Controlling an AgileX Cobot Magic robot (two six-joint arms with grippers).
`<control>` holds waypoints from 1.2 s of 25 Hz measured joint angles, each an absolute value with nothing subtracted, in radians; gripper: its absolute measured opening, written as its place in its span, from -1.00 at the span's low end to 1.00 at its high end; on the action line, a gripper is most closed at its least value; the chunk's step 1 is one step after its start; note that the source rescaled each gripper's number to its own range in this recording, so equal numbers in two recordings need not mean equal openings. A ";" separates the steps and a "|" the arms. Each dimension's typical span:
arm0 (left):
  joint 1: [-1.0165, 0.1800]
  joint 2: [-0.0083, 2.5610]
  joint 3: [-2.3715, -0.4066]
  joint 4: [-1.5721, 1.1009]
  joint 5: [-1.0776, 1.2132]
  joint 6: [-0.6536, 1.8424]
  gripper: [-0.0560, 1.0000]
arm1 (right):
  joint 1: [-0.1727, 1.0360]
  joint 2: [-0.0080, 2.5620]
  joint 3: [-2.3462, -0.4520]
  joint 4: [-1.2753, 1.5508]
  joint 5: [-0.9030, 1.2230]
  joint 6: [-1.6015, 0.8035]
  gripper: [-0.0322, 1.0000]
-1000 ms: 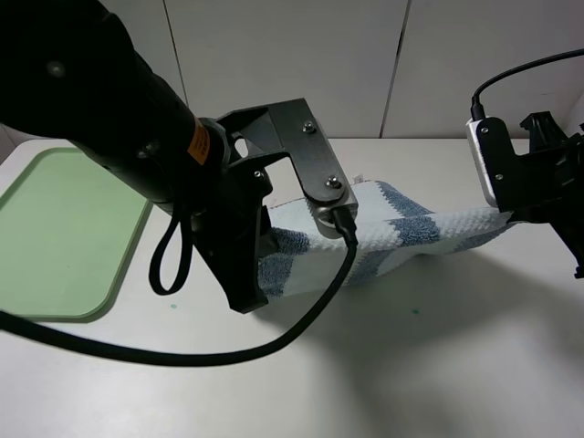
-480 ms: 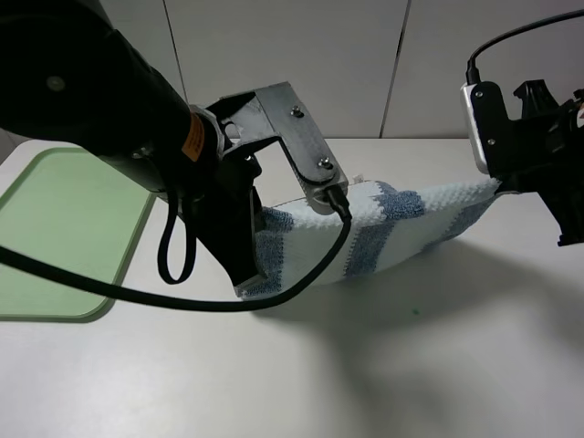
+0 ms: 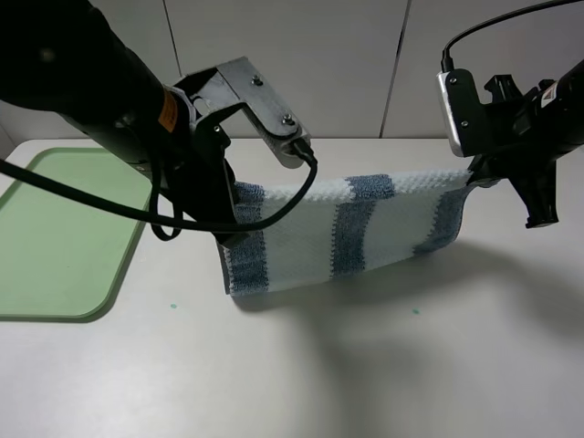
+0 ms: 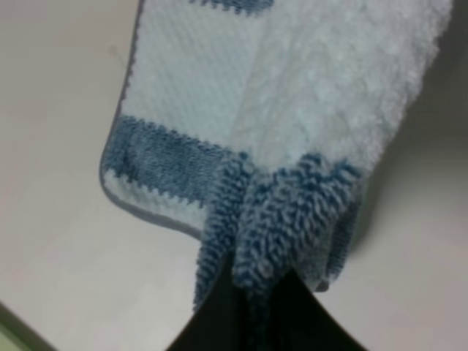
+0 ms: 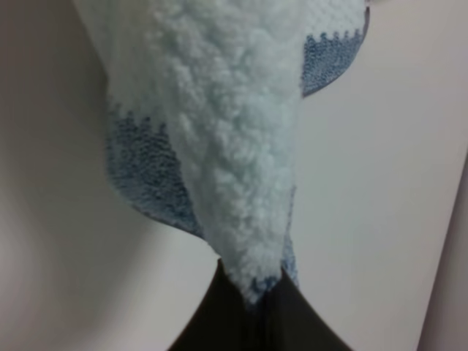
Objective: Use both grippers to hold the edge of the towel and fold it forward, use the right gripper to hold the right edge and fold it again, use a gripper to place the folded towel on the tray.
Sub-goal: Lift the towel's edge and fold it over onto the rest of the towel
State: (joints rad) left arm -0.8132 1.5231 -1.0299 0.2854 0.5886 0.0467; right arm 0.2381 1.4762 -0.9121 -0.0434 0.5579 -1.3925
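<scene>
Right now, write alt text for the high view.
A blue-and-white striped towel hangs over a white table, held by its top edge: the left gripper shut on one end, the right gripper on the other. A light-green tray lies at left.

Striped blue-and-white towel point(image 3: 388, 228) hanging stretched, lower corner perhaps resting, light-green tray point(image 3: 55, 233) flat, well apart

Two pincers point(image 4: 262, 291) point(image 5: 248, 287), one towel point(image 3: 365, 233), one tray point(image 3: 64, 237)
</scene>
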 joint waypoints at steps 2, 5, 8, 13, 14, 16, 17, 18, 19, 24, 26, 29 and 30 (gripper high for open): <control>-0.795 1.550 -1.031 0.285 0.587 0.047 -0.89 | 0.238 1.498 -0.931 -0.035 0.558 -1.393 -0.94; -0.789 1.598 -1.031 0.285 0.578 0.047 -0.89 | 0.238 1.531 -0.960 -0.031 0.558 -1.394 -0.94; -0.789 1.625 -1.031 0.285 0.561 0.048 -0.89 | 0.238 1.570 -0.990 -0.028 0.558 -1.396 -0.94; -0.761 1.655 -1.031 0.287 0.546 0.048 -0.89 | 0.238 1.630 -1.027 0.012 0.554 -1.429 -0.94; -0.750 1.658 -1.031 0.287 0.539 0.048 -0.89 | 0.238 1.640 -1.031 0.020 0.550 -1.439 -0.94; -0.723 1.668 -1.031 0.286 0.527 0.048 -0.89 | 0.238 1.660 -1.037 0.035 0.547 -1.453 -0.94; -0.712 1.672 -1.031 0.286 0.519 0.048 -0.89 | 0.238 1.670 -1.044 0.044 0.546 -1.455 -0.94; -0.699 1.675 -1.031 0.285 0.511 0.048 -0.89 | 0.238 1.682 -1.052 0.050 0.544 -1.457 -0.94; -0.689 1.679 -1.031 0.285 0.505 0.048 -0.89 | 0.238 1.692 -1.062 0.057 0.542 -1.458 -0.94; -0.672 1.711 -1.032 0.285 0.482 0.049 -0.89 | 0.238 1.741 -1.114 0.074 0.533 -1.462 -0.94; -0.672 1.730 -1.035 0.285 0.480 0.049 -0.89 | 0.238 1.756 -1.133 0.077 0.533 -1.463 -0.94; -0.672 1.745 -1.036 0.286 0.468 0.049 -0.89 | 0.238 1.781 -1.156 0.080 0.532 -1.463 -0.94; -0.672 1.745 -1.036 0.286 0.464 0.049 -0.89 | 0.238 1.789 -1.164 0.081 0.532 -1.463 -0.94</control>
State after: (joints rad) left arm -0.6725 1.7454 -1.0363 0.2855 0.4640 0.0486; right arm 0.2381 1.7890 -1.1638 0.0813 0.5318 -1.4627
